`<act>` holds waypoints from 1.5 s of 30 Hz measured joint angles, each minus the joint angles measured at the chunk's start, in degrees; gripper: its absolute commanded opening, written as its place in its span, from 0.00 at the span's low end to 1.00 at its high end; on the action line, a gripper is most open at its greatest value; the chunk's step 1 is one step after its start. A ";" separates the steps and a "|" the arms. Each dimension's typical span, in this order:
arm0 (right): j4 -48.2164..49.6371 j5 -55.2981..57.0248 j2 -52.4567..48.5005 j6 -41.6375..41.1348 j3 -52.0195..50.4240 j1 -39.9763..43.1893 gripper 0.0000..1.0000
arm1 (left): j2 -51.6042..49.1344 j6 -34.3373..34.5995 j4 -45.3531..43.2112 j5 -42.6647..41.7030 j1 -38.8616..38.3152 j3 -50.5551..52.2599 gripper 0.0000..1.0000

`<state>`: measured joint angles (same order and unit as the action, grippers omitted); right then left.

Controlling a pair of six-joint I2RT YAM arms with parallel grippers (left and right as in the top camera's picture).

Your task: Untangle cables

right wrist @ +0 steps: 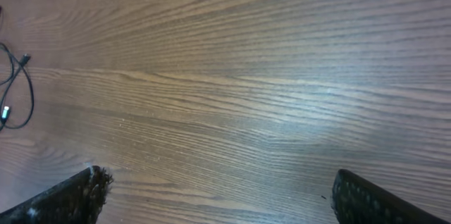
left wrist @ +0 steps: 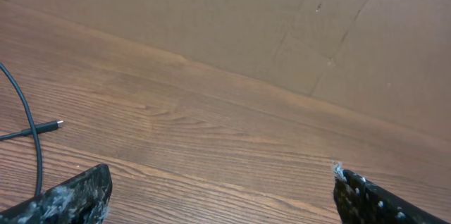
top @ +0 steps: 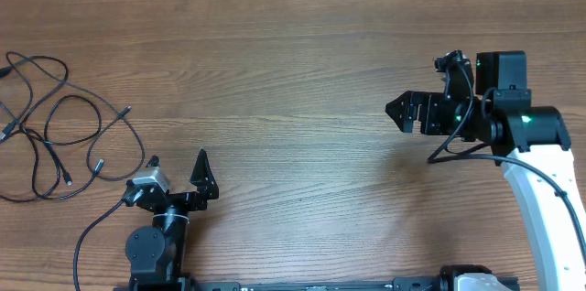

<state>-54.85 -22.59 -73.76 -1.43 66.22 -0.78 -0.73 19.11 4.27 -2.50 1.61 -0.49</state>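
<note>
The cables (top: 64, 126) are thin black cords with metal-tipped plugs, lying in loose overlapping loops at the table's far left. A loop and a plug end show at the left of the left wrist view (left wrist: 28, 131). A small bit shows at the left edge of the right wrist view (right wrist: 17, 86). My left gripper (top: 179, 167) is open and empty, near the front edge, just right of the cables; its fingers show in the left wrist view (left wrist: 222, 196). My right gripper (top: 403, 113) is open and empty at mid-right, far from the cables; its fingers show in the right wrist view (right wrist: 218, 196).
The wooden table (top: 293, 53) has a brown cardboard wall (left wrist: 282, 13) along its far side. The left arm's base (top: 156, 250) stands at the front edge, the right arm's white link (top: 549, 190) at the right.
</note>
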 measured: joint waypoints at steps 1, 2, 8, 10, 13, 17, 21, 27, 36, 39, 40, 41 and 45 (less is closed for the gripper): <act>0.02 0.28 0.76 0.00 0.00 0.00 1.00 | 0.00 0.00 0.00 0.00 0.00 0.00 1.00; 0.11 0.55 1.57 -0.02 0.00 -0.02 1.00 | 0.00 0.00 0.02 0.00 0.00 0.00 1.00; 14.12 2.16 13.73 0.00 -3.96 0.00 1.00 | -0.02 0.00 0.02 0.04 0.00 0.00 1.00; 19.89 2.23 18.58 0.02 -8.15 0.00 1.00 | -0.02 0.00 0.00 0.11 0.00 0.00 1.00; 34.69 2.40 25.35 0.15 -17.90 0.00 1.00 | -0.02 0.00 0.02 0.22 0.00 0.00 1.00; 48.89 2.54 32.09 0.04 -29.49 0.00 1.00 | -0.02 -0.02 0.02 0.22 0.00 0.00 1.00; 63.49 2.49 39.93 -0.04 -41.22 0.00 1.00 | -0.02 -0.02 0.02 0.24 0.00 0.00 1.00; 81.79 2.47 47.58 -0.07 -54.93 0.00 1.00 | 0.00 -0.02 0.04 0.24 0.00 0.00 1.00; 91.08 2.40 52.28 -0.11 -65.16 0.00 1.00 | -0.02 -0.02 0.04 0.24 0.00 0.00 1.00; 88.08 2.23 53.66 -0.07 -65.16 0.00 1.00 | -0.02 -0.02 0.02 0.24 0.00 0.00 1.00; 86.53 2.19 54.05 -0.07 -65.16 0.00 1.00 | -0.02 -0.02 0.02 0.24 0.00 0.00 1.00; 84.24 2.03 54.55 -0.09 -65.16 0.00 1.00 | -0.02 -0.02 0.04 0.24 0.00 0.00 1.00; 70.29 2.05 58.23 0.00 -65.16 0.00 1.00 | -0.02 -0.02 0.04 0.26 0.00 0.00 1.00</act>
<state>15.44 -20.53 -15.53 -1.43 1.06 -0.78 -0.75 19.09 4.32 -2.24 1.61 -0.49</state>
